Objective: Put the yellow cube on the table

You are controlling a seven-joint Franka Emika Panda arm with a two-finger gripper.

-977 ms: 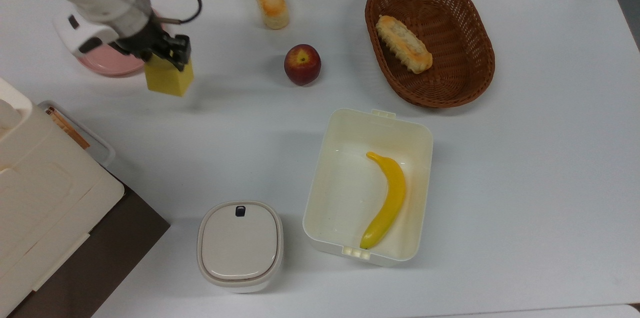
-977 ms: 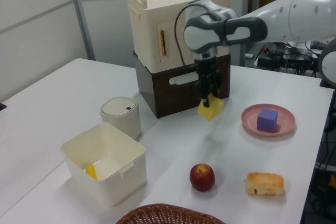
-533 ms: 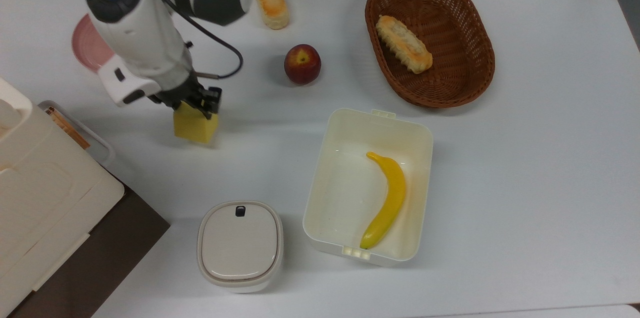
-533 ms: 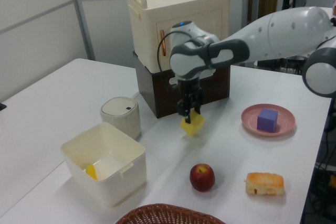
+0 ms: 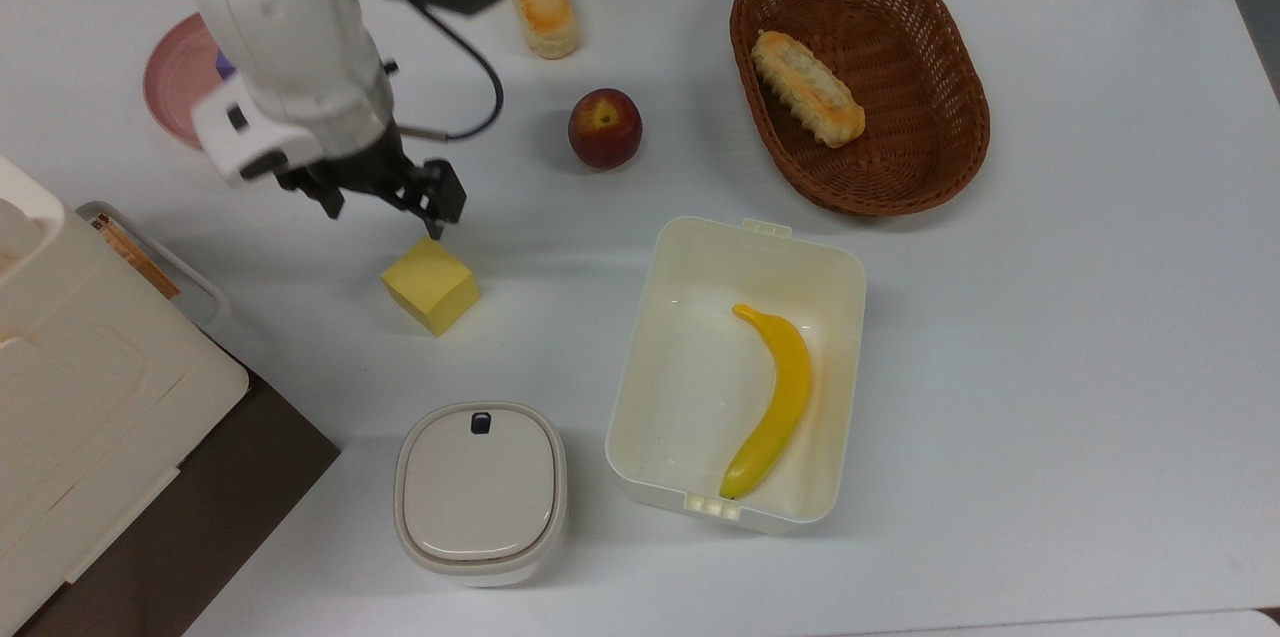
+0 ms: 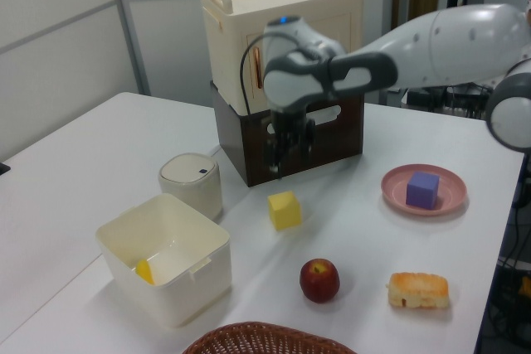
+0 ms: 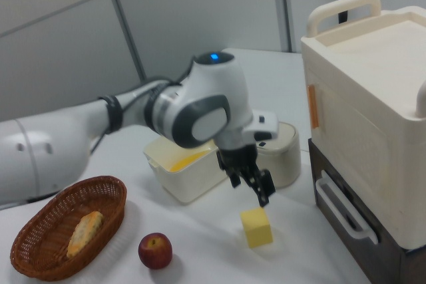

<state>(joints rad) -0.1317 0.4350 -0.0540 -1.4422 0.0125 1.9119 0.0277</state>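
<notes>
Yellow cube sat free on tabletop, at 9 o'clock from banana box. Tool hovered above cube's 11 o'clock, fingers spread and empty: release apparently made, placement judged complete.

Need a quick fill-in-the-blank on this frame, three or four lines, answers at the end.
1. The matte yellow foam cube rests on the white ____.
2. The tool above it is ____.
3. The small purple cube sits on the pink round ____.
4. The yellow banana lies in the cream plastic ____.

Answers: table; open; plate; box
</notes>
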